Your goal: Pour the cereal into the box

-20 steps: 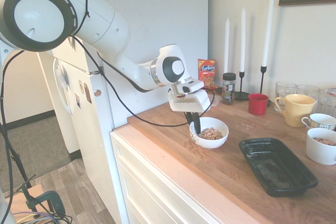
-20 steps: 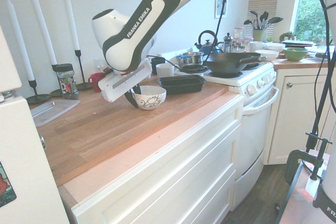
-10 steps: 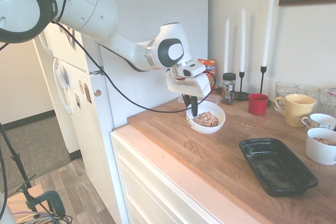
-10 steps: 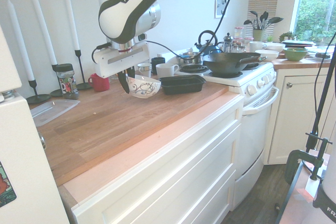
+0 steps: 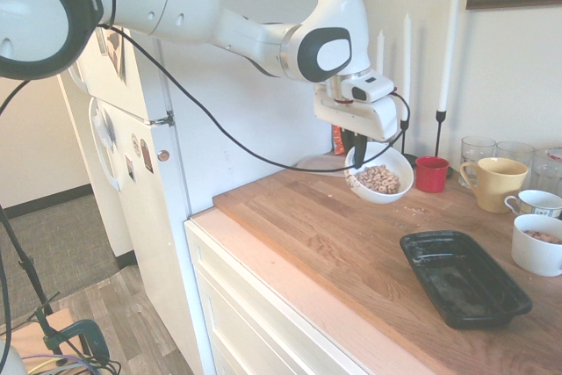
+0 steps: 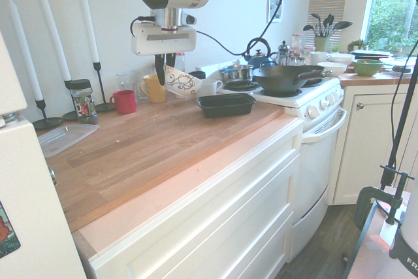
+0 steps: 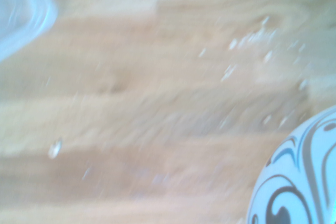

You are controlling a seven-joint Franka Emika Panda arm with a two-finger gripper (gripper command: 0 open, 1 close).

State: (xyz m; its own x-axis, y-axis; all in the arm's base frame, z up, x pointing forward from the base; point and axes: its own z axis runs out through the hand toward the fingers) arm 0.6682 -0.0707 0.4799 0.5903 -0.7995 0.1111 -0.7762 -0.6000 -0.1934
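The gripper is clamped tight on the rim of the white patterned bowl, carrying the tan ring-shaped cereal above the wooden counter. The shallow black plastic tray lies at four o'clock from it. Already tilted, the bowl could spill loops short of the tray.

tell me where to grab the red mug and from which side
Grip the red mug by its rim wall from straight above: it stands upright with the mouth open. In the second exterior view its handle points toward the candlesticks, so that side is tighter.
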